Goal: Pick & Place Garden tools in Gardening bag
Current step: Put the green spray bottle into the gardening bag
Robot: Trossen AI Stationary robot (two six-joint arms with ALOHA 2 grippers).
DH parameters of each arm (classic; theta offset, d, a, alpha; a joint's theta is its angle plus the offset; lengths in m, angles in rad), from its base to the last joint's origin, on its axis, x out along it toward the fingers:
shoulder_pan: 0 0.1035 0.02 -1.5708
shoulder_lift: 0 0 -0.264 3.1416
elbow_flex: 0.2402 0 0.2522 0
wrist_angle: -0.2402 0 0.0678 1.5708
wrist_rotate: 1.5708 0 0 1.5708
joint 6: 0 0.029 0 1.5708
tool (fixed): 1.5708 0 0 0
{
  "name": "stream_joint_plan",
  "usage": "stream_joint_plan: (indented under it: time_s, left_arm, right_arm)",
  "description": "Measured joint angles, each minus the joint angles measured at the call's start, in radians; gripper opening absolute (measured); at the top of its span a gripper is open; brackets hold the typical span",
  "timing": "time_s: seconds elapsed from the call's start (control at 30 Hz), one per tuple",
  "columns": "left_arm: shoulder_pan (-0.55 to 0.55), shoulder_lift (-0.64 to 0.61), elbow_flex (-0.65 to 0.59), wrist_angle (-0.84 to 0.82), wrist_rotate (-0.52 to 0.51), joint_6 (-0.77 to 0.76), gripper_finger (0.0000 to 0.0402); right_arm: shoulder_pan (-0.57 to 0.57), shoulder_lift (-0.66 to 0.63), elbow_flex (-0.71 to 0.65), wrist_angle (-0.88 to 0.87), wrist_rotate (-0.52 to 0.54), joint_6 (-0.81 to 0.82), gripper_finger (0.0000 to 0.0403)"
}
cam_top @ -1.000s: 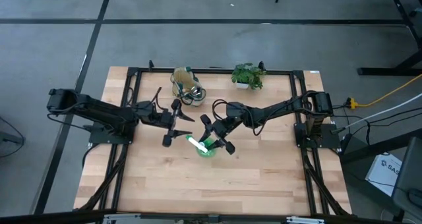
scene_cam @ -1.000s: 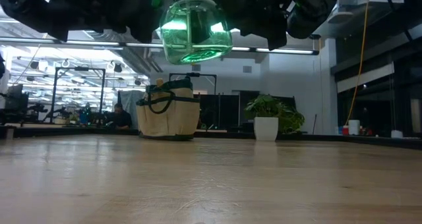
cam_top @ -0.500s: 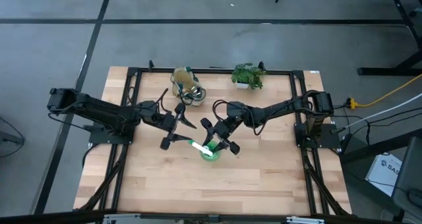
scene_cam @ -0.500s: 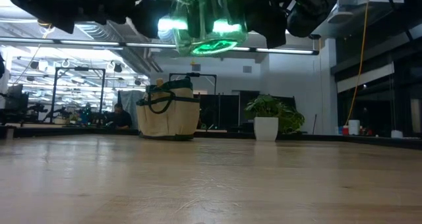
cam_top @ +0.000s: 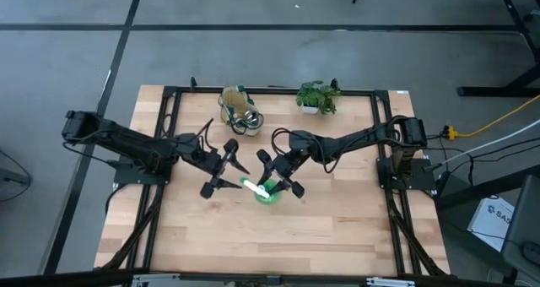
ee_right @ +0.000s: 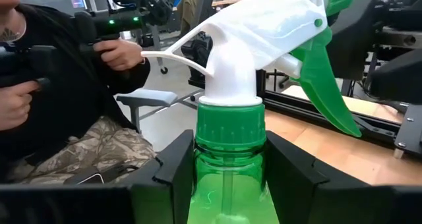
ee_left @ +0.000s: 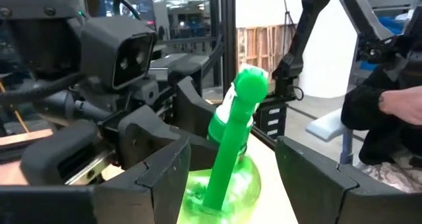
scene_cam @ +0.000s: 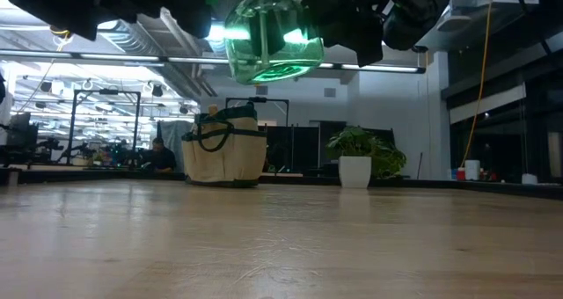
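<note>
While the right gripper keeps its fingers clamped on the neck of the green spray bottle, holding it in the air, the bottle has barely shifted vs half a sec ago: it sits near the middle of the surface, on the near side of the bag and well apart from it. In the low view the bottle hangs high above the wood, and it has barely moved since the previous frame.

What's changed more is the left gripper. It has slid a bit away from the bag and now sits just beside the bottle, fingers spread wide w/ the bottle's white-and-green trigger head between them, not touching. That reads as a handover being set up, or the left arm steadying the bottle; can't tell which.

For the task: bottle is lifted but not yet moving toward the bag. Bag stands upright at the far edge of the surface, potted plant off to its side. Ppl are visible in the room beyond.
</note>
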Motion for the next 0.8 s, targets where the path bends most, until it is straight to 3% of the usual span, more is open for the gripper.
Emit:
stream_joint_plan:
  time_s: [0.23, 0.6, 0.8]
  left_arm:
    - [-0.011, 0.086, 0.000, 0.112, -0.054, 0.000, 0.0219]
    - [-0.034, 0.208, 0.000, 0.316, -0.053, -0.026, 0.0219]
    - [-0.044, 0.225, 0.024, 0.323, -0.053, -0.026, 0.0218]
  right_arm:
    - [0.000, 0.000, 0.000, -0.005, 0.001, -0.004, 0.0152]
    - [-0.004, 0.000, 0.000, -0.025, 0.003, -0.023, 0.0152]
    - [-0.004, 0.001, 0.000, -0.027, 0.003, -0.023, 0.0152]
